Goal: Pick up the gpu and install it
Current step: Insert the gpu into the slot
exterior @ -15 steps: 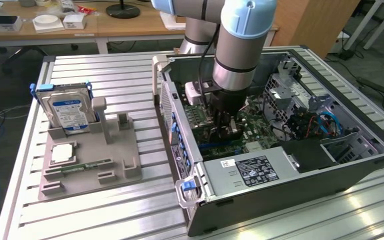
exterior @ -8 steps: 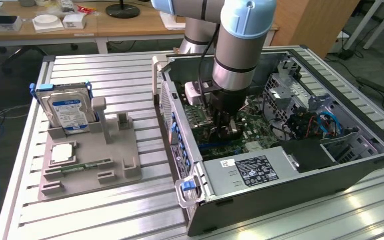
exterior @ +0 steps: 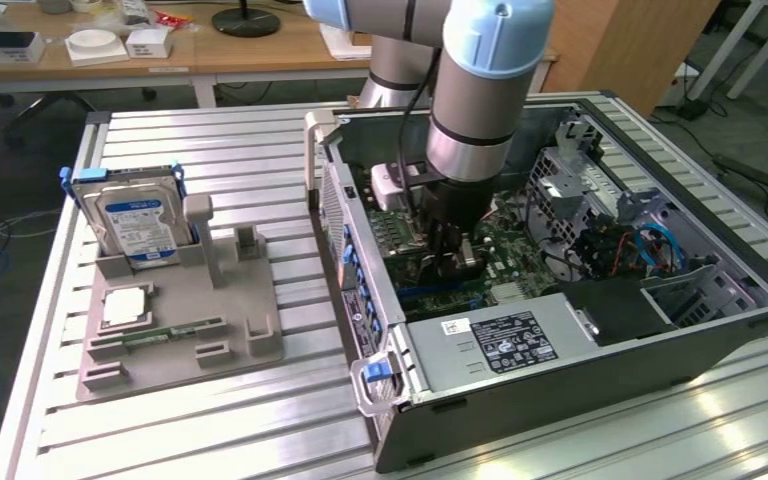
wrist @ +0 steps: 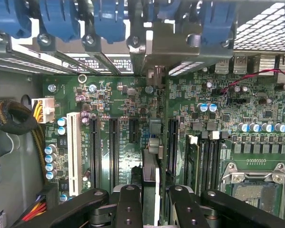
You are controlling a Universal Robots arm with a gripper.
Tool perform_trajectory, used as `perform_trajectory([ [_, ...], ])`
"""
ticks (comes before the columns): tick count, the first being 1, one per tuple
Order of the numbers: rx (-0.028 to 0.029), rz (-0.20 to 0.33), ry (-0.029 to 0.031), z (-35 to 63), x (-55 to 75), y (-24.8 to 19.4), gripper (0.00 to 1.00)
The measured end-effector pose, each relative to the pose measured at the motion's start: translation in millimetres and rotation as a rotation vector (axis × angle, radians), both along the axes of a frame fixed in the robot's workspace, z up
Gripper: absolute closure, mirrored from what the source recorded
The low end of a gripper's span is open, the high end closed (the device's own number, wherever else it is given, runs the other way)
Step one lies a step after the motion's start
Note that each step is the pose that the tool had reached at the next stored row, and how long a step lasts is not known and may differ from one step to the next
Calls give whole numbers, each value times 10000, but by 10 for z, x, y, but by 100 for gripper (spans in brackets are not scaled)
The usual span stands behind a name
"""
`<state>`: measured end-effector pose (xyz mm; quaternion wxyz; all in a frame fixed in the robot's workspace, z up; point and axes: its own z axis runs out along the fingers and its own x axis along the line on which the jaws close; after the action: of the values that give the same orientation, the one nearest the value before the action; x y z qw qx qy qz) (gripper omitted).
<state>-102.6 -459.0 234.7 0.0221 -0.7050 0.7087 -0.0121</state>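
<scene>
The gripper [wrist: 150, 192] is down inside the open computer case [exterior: 598, 350], and its matte black, bolted fingers [wrist: 129, 204] are clamped on the gpu [wrist: 150, 164]. The card is thin, flat and dark, and the wrist view sees it edge-on, standing on its edge between the pads. Its long axis runs straight out from the gripper, parallel to the black expansion slots [wrist: 113, 147] on either side of it, and its far end points at the row of glossy blue plastic latches [wrist: 61, 19] on the perforated metal rear wall. Under the card lies the green motherboard [wrist: 118, 95], studded with small silver capacitors. A long white slot [wrist: 73, 152] lies farther to one side. Well away from the gripper, outside the case, a boxy silver hard drive [exterior: 137, 220] stands upright in a grey moulded holder [exterior: 184, 310] on the ribbed aluminium table [exterior: 224, 430].
</scene>
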Motion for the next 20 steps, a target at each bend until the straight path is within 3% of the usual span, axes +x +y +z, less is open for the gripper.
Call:
perform_trajectory([
  [12, -24, 1, -1, 1, 16, 1, 73],
  [20, -27, 1, -73, 0, 12, 6, 73],
])
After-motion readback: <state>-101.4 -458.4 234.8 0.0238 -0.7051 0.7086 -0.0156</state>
